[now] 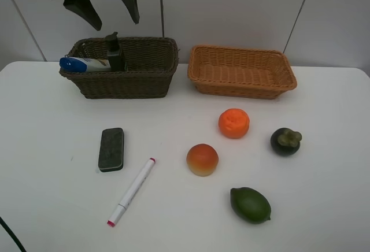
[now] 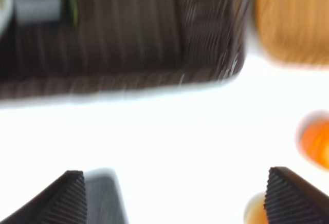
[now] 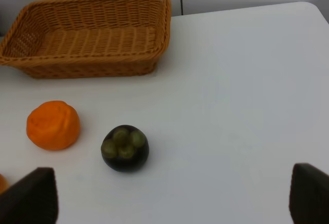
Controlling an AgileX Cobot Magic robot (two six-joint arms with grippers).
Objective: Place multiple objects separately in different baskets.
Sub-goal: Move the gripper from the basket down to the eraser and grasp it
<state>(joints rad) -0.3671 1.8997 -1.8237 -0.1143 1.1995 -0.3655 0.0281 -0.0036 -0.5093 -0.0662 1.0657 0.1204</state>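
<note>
The dark brown basket (image 1: 144, 81) holds the white bottle with blue cap (image 1: 84, 64) and the dark pump bottle (image 1: 114, 52). The light orange-tan basket (image 1: 241, 87) holds nothing. My left gripper (image 1: 110, 6) hangs open and empty above the brown basket; its fingertips (image 2: 67, 196) show wide apart in the blurred left wrist view. On the table lie the dark eraser block (image 1: 111, 148), the pink-tipped marker (image 1: 132, 191), the peach (image 1: 202, 159), orange (image 1: 233, 122), mangosteen (image 1: 285, 141) and lime (image 1: 250, 204). My right gripper (image 3: 172, 198) is open, high and well away from the mangosteen (image 3: 125, 148) and orange (image 3: 53, 125).
The white table (image 1: 46, 206) ends at a pale wall behind the baskets. The tan basket (image 3: 87, 41) shows in the right wrist view. A dark cable (image 1: 8, 234) crosses the front left corner.
</note>
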